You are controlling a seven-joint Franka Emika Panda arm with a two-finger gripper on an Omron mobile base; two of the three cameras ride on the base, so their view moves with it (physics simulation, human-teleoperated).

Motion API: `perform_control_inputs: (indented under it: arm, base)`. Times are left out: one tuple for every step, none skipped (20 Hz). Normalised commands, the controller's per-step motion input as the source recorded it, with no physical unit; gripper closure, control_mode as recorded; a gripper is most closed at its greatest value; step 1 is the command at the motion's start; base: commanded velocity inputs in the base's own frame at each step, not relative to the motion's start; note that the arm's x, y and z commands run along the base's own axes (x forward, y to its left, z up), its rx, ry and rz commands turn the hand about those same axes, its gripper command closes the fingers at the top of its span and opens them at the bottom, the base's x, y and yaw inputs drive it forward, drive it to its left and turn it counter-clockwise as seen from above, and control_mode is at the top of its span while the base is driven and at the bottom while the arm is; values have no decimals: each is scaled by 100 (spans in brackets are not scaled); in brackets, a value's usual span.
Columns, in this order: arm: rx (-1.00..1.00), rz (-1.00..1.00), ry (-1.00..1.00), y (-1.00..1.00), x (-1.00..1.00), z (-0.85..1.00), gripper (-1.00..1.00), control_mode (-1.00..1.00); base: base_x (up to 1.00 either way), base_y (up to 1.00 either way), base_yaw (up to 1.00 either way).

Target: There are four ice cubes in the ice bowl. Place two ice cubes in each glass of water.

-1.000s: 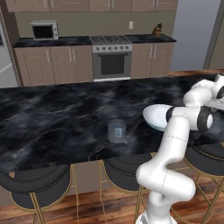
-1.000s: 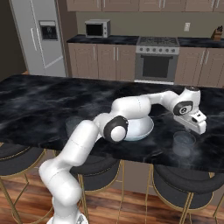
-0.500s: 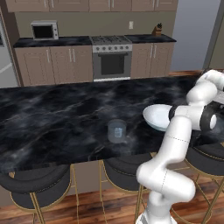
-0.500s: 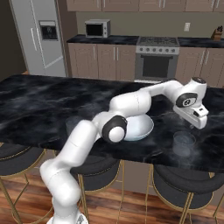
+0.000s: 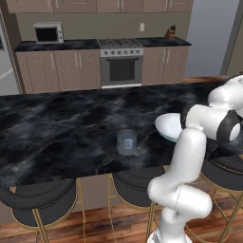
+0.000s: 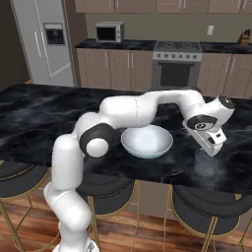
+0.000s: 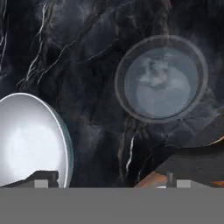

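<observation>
Change: the gripper has come down a bit since a second ago.
Claw: open, holding nothing, above the right glass.
Ice: some shows in the right glass.
Ice bowl: just beside that glass.
Other glass: well apart.
Tip: go back straight over the bowl.

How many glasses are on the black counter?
2. One glass stands alone near the front edge, left of the ice bowl. The other glass is right of the bowl, just below the gripper.
</observation>
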Motion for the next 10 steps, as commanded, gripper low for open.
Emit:
perform_control_inputs:
  arm:
    - [0,0,-26,100,-100,-34,-100,-100]
    - [0,0,-26,100,-100,-41,-100,-100]
    - [0,0,-23,100,-100,-47,-100,-100]
    - [0,0,-18,100,-100,-48,-100,-100]
    - [0,0,-18,100,-100,-48,-100,-100]
    - [0,0,-19,100,-100,-50,-100,-100]
    - [0,0,-21,100,-100,-54,-100,-100]
    - [0,0,-23,100,-100,-58,-100,-100]
    - [-3,0,-27,100,-100,-36,-100,-100]
    - [-11,0,-34,100,-100,-19,-100,-100]
  base:
    - [0,0,0]
    - [0,0,0]
    - [0,0,0]
    - [0,0,0]
    - [0,0,0]
    - [0,0,0]
    - [0,0,0]
    - [0,0,0]
    - [0,0,0]
    - [0,0,0]
